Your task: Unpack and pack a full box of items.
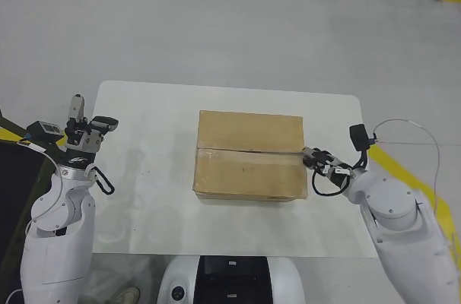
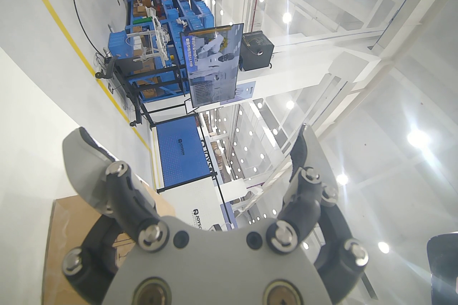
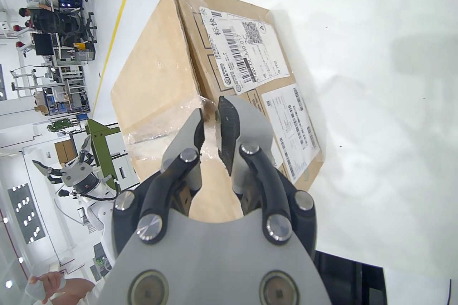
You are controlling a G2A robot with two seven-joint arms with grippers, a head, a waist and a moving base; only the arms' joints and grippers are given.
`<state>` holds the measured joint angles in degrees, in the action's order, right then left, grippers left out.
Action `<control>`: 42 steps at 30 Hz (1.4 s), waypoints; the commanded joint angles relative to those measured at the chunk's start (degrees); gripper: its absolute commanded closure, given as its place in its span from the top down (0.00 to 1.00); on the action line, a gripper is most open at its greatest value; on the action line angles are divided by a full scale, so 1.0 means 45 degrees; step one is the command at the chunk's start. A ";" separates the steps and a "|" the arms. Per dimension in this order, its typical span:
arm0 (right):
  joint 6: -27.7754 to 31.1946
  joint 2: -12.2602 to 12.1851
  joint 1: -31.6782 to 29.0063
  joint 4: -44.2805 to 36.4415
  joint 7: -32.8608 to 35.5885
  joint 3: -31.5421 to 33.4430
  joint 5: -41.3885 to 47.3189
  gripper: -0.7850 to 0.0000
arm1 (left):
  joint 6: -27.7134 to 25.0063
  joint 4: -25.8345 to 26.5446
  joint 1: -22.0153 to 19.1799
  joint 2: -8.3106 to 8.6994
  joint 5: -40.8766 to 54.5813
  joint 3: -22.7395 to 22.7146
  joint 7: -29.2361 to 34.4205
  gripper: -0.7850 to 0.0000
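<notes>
Closed cardboard box [image 1: 249, 156] lies mid-tabletop [image 1: 147, 205], its taped seam [image 1: 249, 150] running left to right; right pincer [image 3: 211, 117], narrowly parted, sits at the seam's right end, nearer than the wide-open left pincer [image 2: 189, 134] well apart leftward.

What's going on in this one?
A closed cardboard box sits mid-table, its top seam sealed with clear tape. The right pincer is at the box's end, right on that taped seam. The left pincer is open and empty, off to the side. Nothing is unpacked yet.
</notes>
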<state>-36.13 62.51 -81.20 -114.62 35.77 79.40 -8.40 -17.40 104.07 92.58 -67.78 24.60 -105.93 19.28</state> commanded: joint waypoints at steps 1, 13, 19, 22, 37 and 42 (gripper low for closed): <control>-0.0118 -0.0017 0.0045 -0.0087 -0.0011 -0.0006 -0.0187 0.47 | 0.0000 0.0000 0.0000 0.0000 0.0001 0.0000 -0.0001 1.00; -0.0714 -0.0143 -0.0265 -0.1188 -0.0171 0.0599 -0.0891 0.60 | 0.0000 0.0000 0.0000 0.0000 0.0001 0.0000 -0.0001 1.00; -0.0523 -0.0153 -0.0632 -0.2164 -0.0568 0.0998 -0.0789 0.29 | 0.0000 0.0000 0.0000 0.0000 0.0001 0.0000 -0.0001 1.00; -0.0396 -0.0157 -0.0660 -0.2528 -0.0595 0.1031 -0.0788 0.00 | 0.0000 0.0000 0.0000 0.0000 0.0001 0.0000 -0.0001 1.00; 0.0808 0.0258 0.1285 -0.0800 -0.0508 -0.1490 0.1635 0.00 | 0.0000 0.0000 0.0000 0.0000 0.0001 0.0000 -0.0001 1.00; 0.0562 0.0465 0.2022 0.0253 -0.0689 -0.2602 0.2113 0.00 | 0.0000 0.0000 0.0000 0.0000 0.0001 0.0000 -0.0001 1.00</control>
<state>-33.21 64.47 -72.63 -114.07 32.69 68.55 0.88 -17.40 104.07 92.58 -67.78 24.60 -105.93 19.28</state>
